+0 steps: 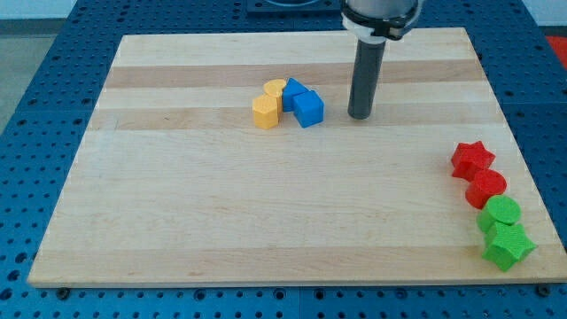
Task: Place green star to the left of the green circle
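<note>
1. Nearest to me, at about four o'clock on the wooden board (177, 221), sat the green star (508, 245), hard against the board's lower right edge. It was touching the green circle (502, 213), which lay just above it, at the star's twelve o'clock.
2. Next back in the same column came the red circle (485, 187), touching the green circle, and then the red star (471, 159) at the top of the row. The four made a crowded line down the view's right side.
3. Further off, near the board's middle at about eleven o'clock, was a separate cluster: a yellow hexagon-like block (265, 112), a second yellow block (275, 89) behind it, a blue cube (309, 108) and another blue block (293, 91), all pressed together.
4. Farthest back stood the arm's dark rod. The tip (359, 116) rested on the board just right of the blue cube, apart from it and well away from the green star. There was no gripper to open or close, only that bare rod.
5. I judged the task barely begun: the approach was the step in hand. The next move called for carrying the tip down toward five o'clock and round the star's right side, then pushing it leftward and up past the green circle without dragging the circle or the reds along.
</note>
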`<control>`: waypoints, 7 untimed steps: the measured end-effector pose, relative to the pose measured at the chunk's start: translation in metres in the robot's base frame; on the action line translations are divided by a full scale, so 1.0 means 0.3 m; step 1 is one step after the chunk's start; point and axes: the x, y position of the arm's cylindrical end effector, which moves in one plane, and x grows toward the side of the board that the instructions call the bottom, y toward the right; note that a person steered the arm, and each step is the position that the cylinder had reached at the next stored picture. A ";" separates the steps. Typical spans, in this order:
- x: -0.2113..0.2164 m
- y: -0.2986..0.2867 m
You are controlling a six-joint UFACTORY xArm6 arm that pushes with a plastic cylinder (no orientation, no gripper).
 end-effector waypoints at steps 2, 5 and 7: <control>0.017 -0.131; 0.013 -0.046; -0.038 0.751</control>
